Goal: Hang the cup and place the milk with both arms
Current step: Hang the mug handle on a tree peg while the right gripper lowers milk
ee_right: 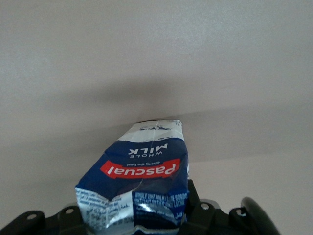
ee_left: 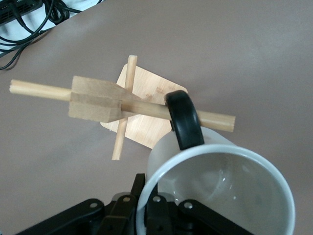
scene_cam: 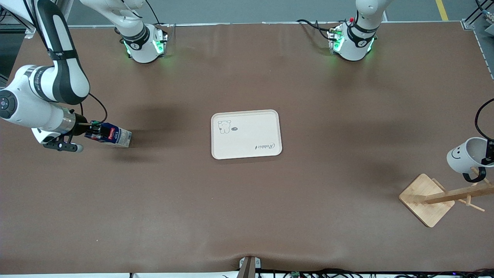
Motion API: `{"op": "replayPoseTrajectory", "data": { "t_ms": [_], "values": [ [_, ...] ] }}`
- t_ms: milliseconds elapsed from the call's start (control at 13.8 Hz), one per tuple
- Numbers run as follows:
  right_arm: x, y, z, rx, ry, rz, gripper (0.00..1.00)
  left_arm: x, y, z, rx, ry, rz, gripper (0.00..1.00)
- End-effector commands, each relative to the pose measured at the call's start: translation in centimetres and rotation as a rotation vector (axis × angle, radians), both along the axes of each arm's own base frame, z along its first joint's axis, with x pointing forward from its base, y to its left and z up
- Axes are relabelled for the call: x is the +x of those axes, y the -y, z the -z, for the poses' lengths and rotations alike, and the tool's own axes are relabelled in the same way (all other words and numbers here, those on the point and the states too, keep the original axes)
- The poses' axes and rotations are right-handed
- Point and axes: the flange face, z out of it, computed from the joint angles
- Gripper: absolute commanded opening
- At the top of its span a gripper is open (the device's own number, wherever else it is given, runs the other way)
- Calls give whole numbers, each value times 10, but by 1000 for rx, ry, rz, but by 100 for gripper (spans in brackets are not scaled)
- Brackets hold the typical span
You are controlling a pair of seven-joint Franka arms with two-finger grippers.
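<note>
My left gripper (scene_cam: 489, 154) is shut on the rim of the white smiley cup (scene_cam: 465, 154), one finger inside and one outside (ee_left: 146, 200). It holds the cup (ee_left: 220, 186) over the wooden rack (scene_cam: 426, 199). The cup's black handle (ee_left: 183, 120) lies against a peg of the rack (ee_left: 93, 98); I cannot tell if the peg goes through the loop. My right gripper (scene_cam: 92, 131) is shut on the dented dark-blue milk carton (scene_cam: 112, 136), held upright low over the table at the right arm's end. The gripper (ee_right: 142, 218) clamps the carton (ee_right: 142, 171) at its top; the green cap shows by the fingers.
A cream tray (scene_cam: 270, 116) with a small bear drawing lies flat at the middle of the brown table. The rack's square bamboo base (ee_left: 146, 93) stands near the left arm's end. Cables run along the table's edge nearest the front camera.
</note>
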Motion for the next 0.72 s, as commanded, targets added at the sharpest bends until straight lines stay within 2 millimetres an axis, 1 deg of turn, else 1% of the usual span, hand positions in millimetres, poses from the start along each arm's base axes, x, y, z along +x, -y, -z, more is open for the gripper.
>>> {"op": "replayPoseTrajectory", "data": {
  "t_ms": [0, 72, 144, 217, 289, 361, 433, 506, 578, 650],
  "values": [
    [-10, 5, 1, -5, 6, 7, 11, 2, -2, -3, -15, 8, 2, 36],
    [-11, 6, 5, -5, -5, 7, 29, 2, -1, -3, -20, 9, 2, 99],
    [-11, 5, 6, -4, -8, 5, 47, 4, 8, -6, -21, 14, 12, 100],
    [-11, 6, 6, -3, -11, 8, 62, 5, 16, -12, -17, 20, 3, 100],
    [-11, 4, 6, -3, -11, 2, 76, 5, 24, -18, -14, 19, -36, 100],
    [-11, 4, 6, -2, -13, -1, 94, 4, 27, -26, -9, 24, -71, 100],
    [-11, 5, 6, -2, -13, 0, 98, 3, 33, -29, -7, 23, -88, 100],
    [-10, 5, 4, -2, -15, 0, 98, 4, 43, -30, -7, 17, -94, 100],
    [-10, 5, 4, -2, -15, 0, 100, 1, 48, -39, -2, 13, -108, 100],
    [-8, 7, 1, -1, -15, 1, 100, -1, 52, -41, -4, 1, -141, 100]
  ]
}}
